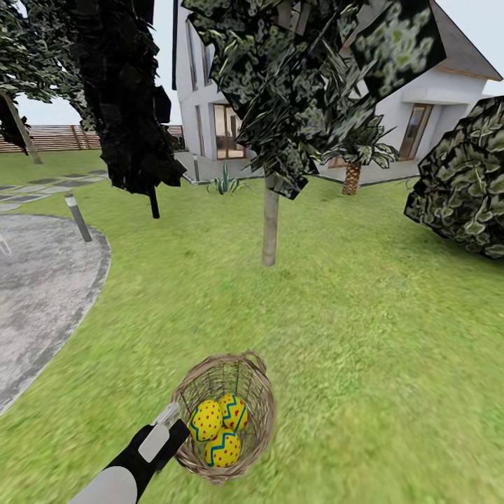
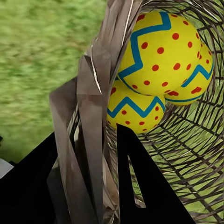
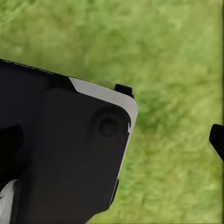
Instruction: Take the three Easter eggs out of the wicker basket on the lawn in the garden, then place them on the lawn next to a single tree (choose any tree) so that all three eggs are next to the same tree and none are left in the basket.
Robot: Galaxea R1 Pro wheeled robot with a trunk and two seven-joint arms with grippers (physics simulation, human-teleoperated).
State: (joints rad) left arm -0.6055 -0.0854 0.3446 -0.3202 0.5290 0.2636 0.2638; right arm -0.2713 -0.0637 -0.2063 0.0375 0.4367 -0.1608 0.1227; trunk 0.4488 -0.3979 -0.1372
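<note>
3 Easter eggs (image 1: 219,427) sat in wicker basket (image 1: 260,406) on lawn (image 1: 364,315). Left tool (image 2: 100,186) pinched basket's rim; right tool's state unclear. Risk: lifting by 1 side tips basket, eggs roll out.

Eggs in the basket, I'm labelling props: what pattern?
Yellow eggs, red dots, blue zigzag band; clearest in the left wrist view.

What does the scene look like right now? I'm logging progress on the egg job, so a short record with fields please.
eggs: three eggs, all inside the basket
basket: on the lawn, tipped a little
left gripper: fingers astride the basket's rim, one inside, one outside
nearest tree: pale trunk, farther up the lawn past the basket
eggs by the tree: none
patio: grey, left of the basket
</note>
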